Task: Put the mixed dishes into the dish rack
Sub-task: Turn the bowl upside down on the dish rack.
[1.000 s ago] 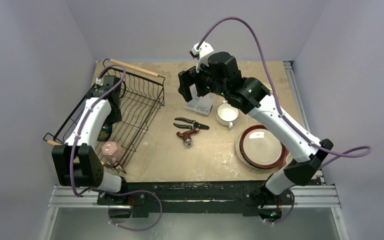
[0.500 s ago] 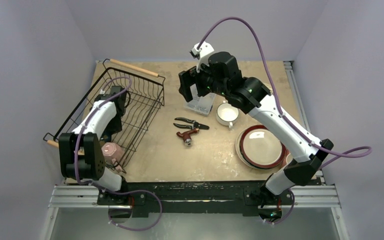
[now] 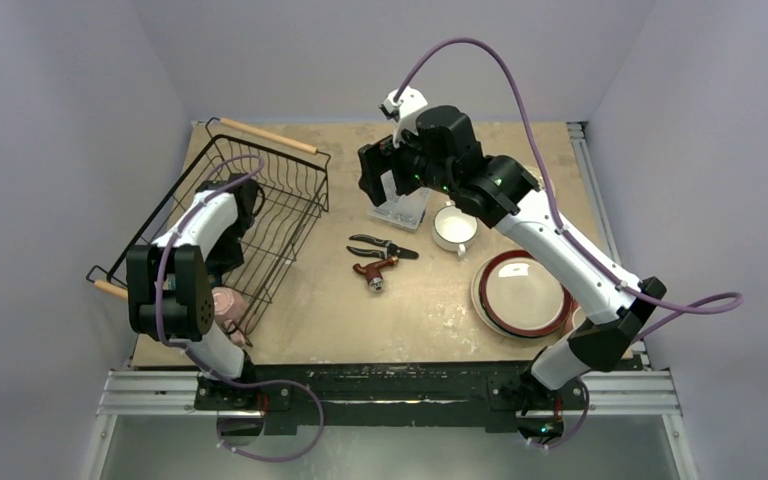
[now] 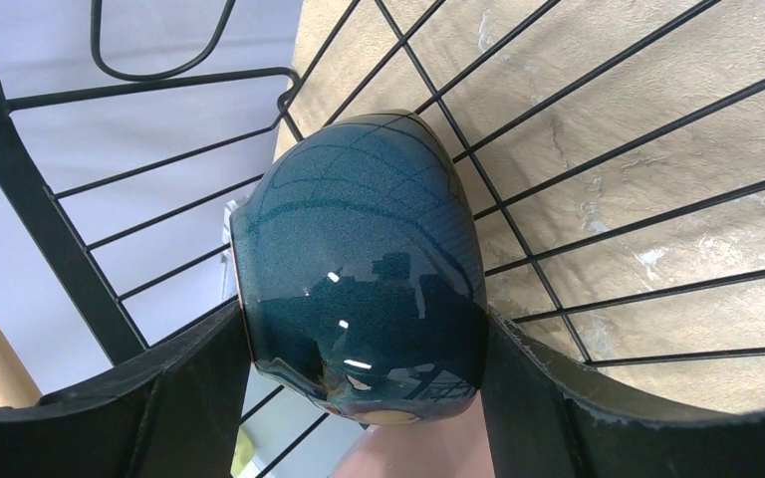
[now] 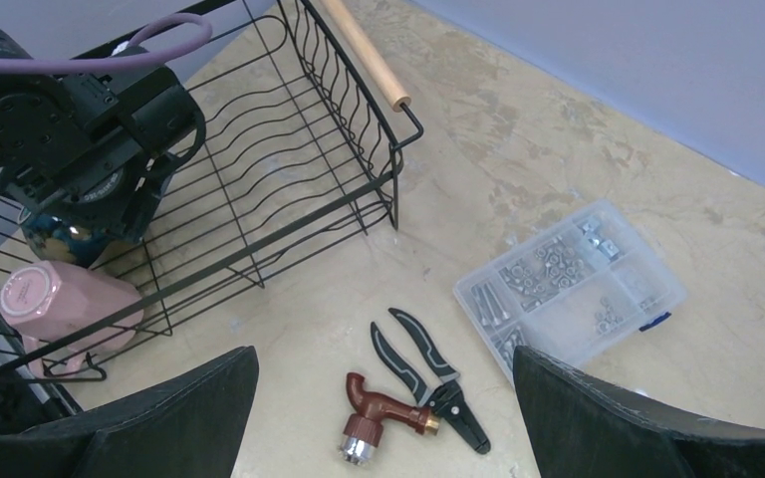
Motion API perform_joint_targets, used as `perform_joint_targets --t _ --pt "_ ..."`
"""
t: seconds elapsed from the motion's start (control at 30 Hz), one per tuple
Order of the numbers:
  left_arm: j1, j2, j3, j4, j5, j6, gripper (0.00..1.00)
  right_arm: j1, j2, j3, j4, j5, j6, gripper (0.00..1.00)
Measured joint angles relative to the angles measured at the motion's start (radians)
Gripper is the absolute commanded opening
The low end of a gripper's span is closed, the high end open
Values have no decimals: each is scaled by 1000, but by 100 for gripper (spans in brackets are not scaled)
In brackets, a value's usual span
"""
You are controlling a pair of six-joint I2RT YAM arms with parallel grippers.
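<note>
The dish rack [image 3: 285, 210] stands at the left of the table. My left gripper [image 4: 364, 349] is down inside it, shut on a glossy dark teal bowl [image 4: 359, 259], one finger on each side. A pink mug [image 3: 225, 302] lies in the rack's near corner, right beside the bowl; it also shows in the right wrist view [image 5: 60, 299]. My right gripper [image 3: 372, 185] is open and empty, held high over the table's middle. A white cup [image 3: 454, 228] and a red-black-rimmed plate [image 3: 522, 293] sit on the table at the right.
Black pliers [image 5: 428, 383] and a red-brown nozzle [image 5: 383, 423] lie below my right gripper [image 5: 383, 358]. A clear compartment box [image 5: 568, 289] of screws sits beside them. The rack's wooden handle [image 5: 364, 55] runs along its far side.
My left arm has swung right and deeper into the rack, its elbow sinking, with the teal bowl in its grip. The right arm has not moved.
</note>
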Motion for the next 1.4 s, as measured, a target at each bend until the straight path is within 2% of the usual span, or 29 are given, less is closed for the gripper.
perform_joint_targets --t 0.2,0.27,0.4,0.6,0.67,0.7,0.97,1.4 --pt "4 55 34 -65 -9 -51 19 -3 -10 -25 5 1 -1 99" --pt "13 56 35 -79 -8 -68 34 -5 -17 -34 6 2 -3 99" --pt "27 60 38 -103 -3 -84 51 -8 -42 -56 13 9 -7 99" --pt "29 81 42 -121 -3 -84 81 -13 -69 -73 26 26 -8 99" --pt "29 81 43 -127 -3 -85 96 -14 -72 -77 34 27 -8 99" --pt "29 81 43 -131 -5 -85 100 -14 -72 -80 37 27 -8 99" --pt "29 54 43 -142 40 -102 100 -18 -72 -92 46 27 -9 99" --pt "29 -35 58 -147 203 -105 100 -19 -90 -128 63 27 -10 99"
